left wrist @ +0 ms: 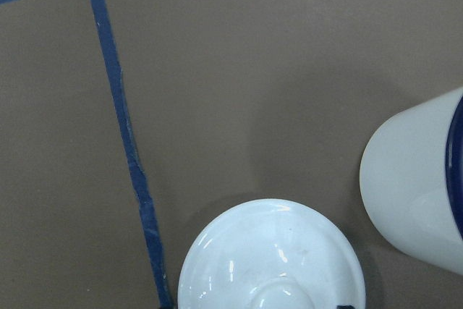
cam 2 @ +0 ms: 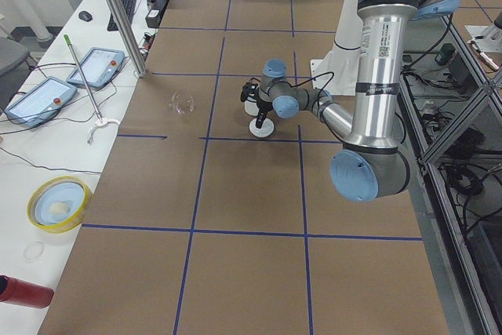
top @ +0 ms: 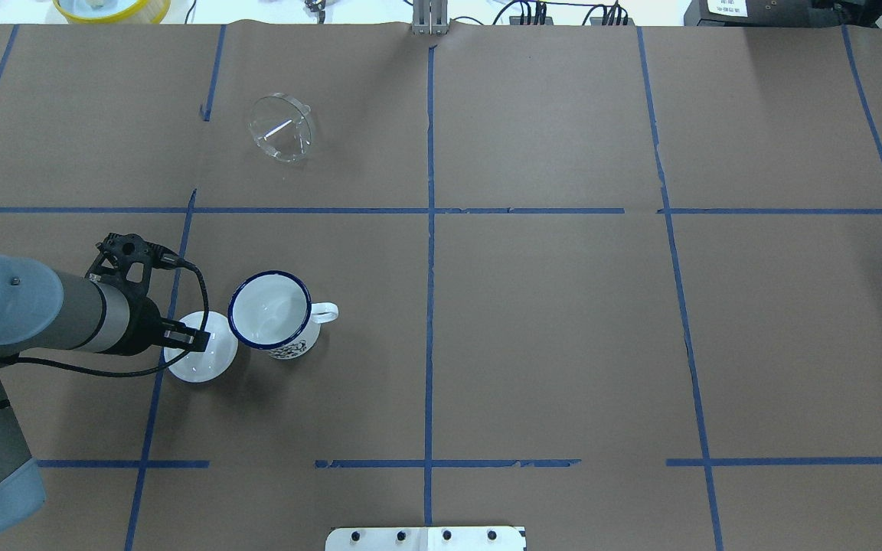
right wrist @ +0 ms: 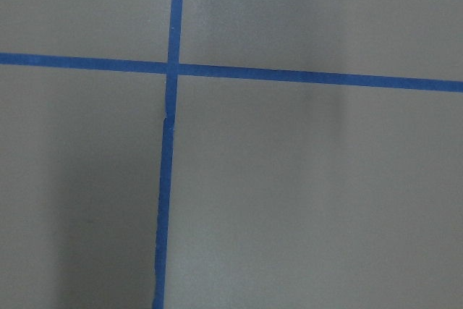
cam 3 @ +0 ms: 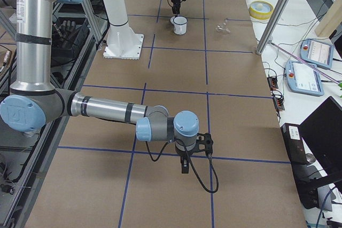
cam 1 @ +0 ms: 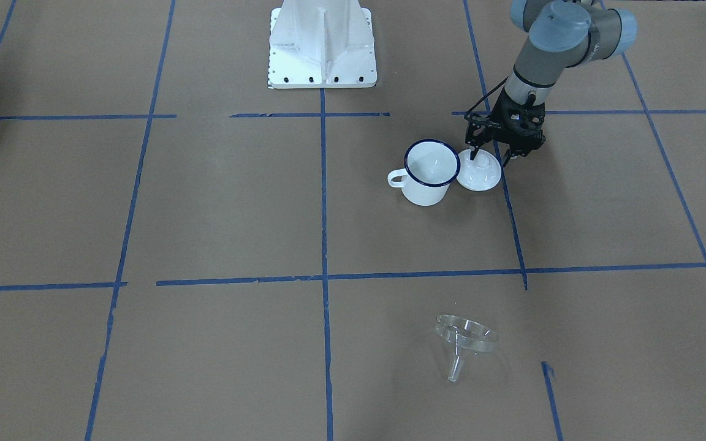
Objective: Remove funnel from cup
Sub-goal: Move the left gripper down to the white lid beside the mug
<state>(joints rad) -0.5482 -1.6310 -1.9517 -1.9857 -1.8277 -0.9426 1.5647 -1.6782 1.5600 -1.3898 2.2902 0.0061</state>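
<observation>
The funnel (cam 1: pixel 463 343) is out of the cup (cam 1: pixel 429 171) and lies by itself on the brown counter (cam 1: pixel 206 202). In the front-facing view it sits low and right of centre, tipped over on its side with the clear rim tilted up and the short spout pointing toward the bottom edge. In the overhead view it shows in the upper left, well apart from everything else. The cup stands upright near the middle of the front-facing view, a little right of centre, with its mouth open and its dark blue rim plain to see. Its small loop handle sticks out toward the left of that frame. Just beside it on the right lies a round white lid (cam 1: pixel 482 174) with its knob up, its edge right up against the cup's side; I cannot tell whether the two touch. The left gripper (cam 1: pixel 488 158) hangs over that lid, coming down from the upper right of the front-facing view. Its fingers are spread wide, one on either side of the knob, with nothing between them. In the left wrist view the lid fills the bottom centre and the cup's white wall shows at the right edge. Blue tape lines (cam 1: pixel 323 202) split the counter into squares. The right gripper (cam 3: pixel 184 168) shows only in the right side view, low over the counter in the lower middle of that frame, and I cannot tell how its fingers stand. Its wrist view shows only bare counter and a crossing of tape.
</observation>
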